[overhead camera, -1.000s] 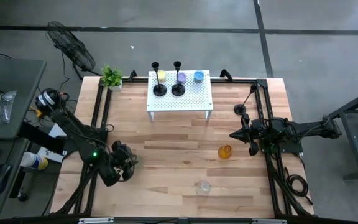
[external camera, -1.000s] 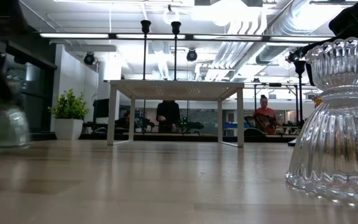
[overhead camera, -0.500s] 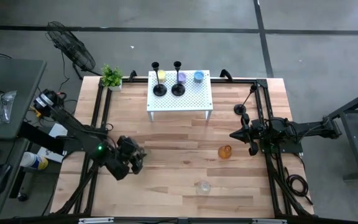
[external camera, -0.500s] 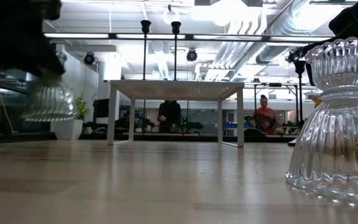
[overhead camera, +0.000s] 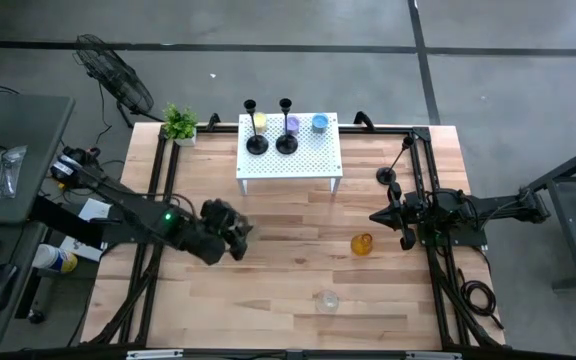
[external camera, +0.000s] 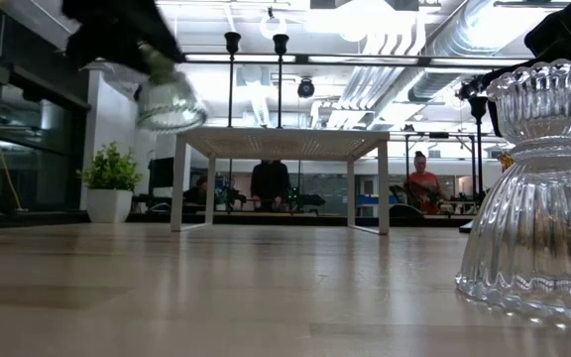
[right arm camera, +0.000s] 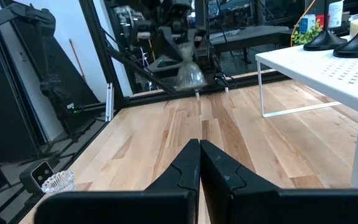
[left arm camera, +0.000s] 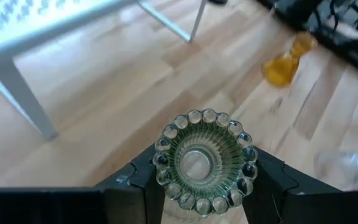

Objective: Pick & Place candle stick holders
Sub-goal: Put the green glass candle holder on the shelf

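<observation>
Spanning the middle of the scene, the wooden table (overhead camera: 268,270) carries a white perforated shelf (overhead camera: 290,160) at its far edge; on the shelf stand two black candlesticks (overhead camera: 256,128) side by side, with a yellow glass cup (overhead camera: 260,121), a purple glass cup (overhead camera: 293,124) and a blue glass cup (overhead camera: 320,123) behind them; a third black candlestick (overhead camera: 396,165) stands on the table near the right rail. The left arm reaches in from the left, and the left gripper (overhead camera: 236,228) is clenched around a pale green glass holder (left arm camera: 205,160), lifted clear of the wood, left of centre and nearer than the shelf; in the low view the holder (external camera: 170,102) hangs tilted in the air. The right gripper (right arm camera: 199,163) waits at the right side of the table, fingers pressed together on nothing. An amber glass holder (overhead camera: 362,243) stands just left of it; a clear glass holder (overhead camera: 327,299) stands near the front edge; a small potted plant (overhead camera: 180,124) sits at the far left corner.
</observation>
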`<state>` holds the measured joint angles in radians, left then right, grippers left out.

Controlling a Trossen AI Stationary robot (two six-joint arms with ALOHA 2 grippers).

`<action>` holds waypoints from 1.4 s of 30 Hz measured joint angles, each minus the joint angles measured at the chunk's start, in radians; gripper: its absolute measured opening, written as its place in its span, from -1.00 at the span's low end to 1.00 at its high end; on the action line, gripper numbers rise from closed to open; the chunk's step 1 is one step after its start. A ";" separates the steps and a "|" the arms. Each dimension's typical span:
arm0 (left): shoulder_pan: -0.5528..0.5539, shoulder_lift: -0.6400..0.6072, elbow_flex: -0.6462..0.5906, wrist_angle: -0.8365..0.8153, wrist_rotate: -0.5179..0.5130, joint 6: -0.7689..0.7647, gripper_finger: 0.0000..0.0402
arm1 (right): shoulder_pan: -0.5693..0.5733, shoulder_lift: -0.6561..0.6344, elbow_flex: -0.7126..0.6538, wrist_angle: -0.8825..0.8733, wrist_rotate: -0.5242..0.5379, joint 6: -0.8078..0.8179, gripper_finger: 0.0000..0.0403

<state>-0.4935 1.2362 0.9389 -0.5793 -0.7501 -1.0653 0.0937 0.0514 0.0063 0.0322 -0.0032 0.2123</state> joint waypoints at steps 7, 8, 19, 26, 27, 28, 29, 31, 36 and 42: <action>0.092 0.000 0.118 -0.069 0.011 0.048 -0.25 | 0.000 0.000 0.000 0.000 0.000 0.000 -0.99; 0.106 0.000 0.134 -0.087 0.012 0.049 -0.25 | 0.000 0.000 0.000 0.000 0.000 0.000 -0.99; 0.270 0.006 0.241 -0.135 0.034 0.209 -0.25 | 0.000 0.000 0.000 0.000 0.000 0.000 -0.99; 0.384 0.042 0.285 -0.128 0.046 0.326 -0.24 | 0.000 0.000 0.000 0.000 0.000 0.000 -0.99; 0.400 0.046 0.287 -0.141 0.062 0.348 -0.24 | 0.000 0.000 0.000 -0.001 0.000 0.000 -0.99; 0.415 0.058 0.298 -0.144 0.073 0.367 -0.24 | 0.000 0.000 0.000 -0.001 0.000 0.000 -0.99; 0.431 0.069 0.315 -0.131 0.082 0.377 -0.24 | 0.000 0.000 0.000 0.000 0.000 0.000 -0.99; 0.459 0.083 0.343 -0.158 0.102 0.382 -0.24 | 0.000 0.004 0.000 -0.001 0.000 0.000 -0.99; 0.516 0.148 0.429 -0.264 0.143 0.398 -0.24 | 0.000 0.016 0.000 -0.002 0.000 0.000 -0.99; 0.549 0.192 0.469 -0.300 0.170 0.413 -0.24 | 0.000 0.030 0.000 -0.004 -0.002 0.000 -0.99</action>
<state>0.0559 1.4281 1.4082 -0.8794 -0.5802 -0.6522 0.0937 0.0815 0.0063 0.0284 -0.0049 0.2123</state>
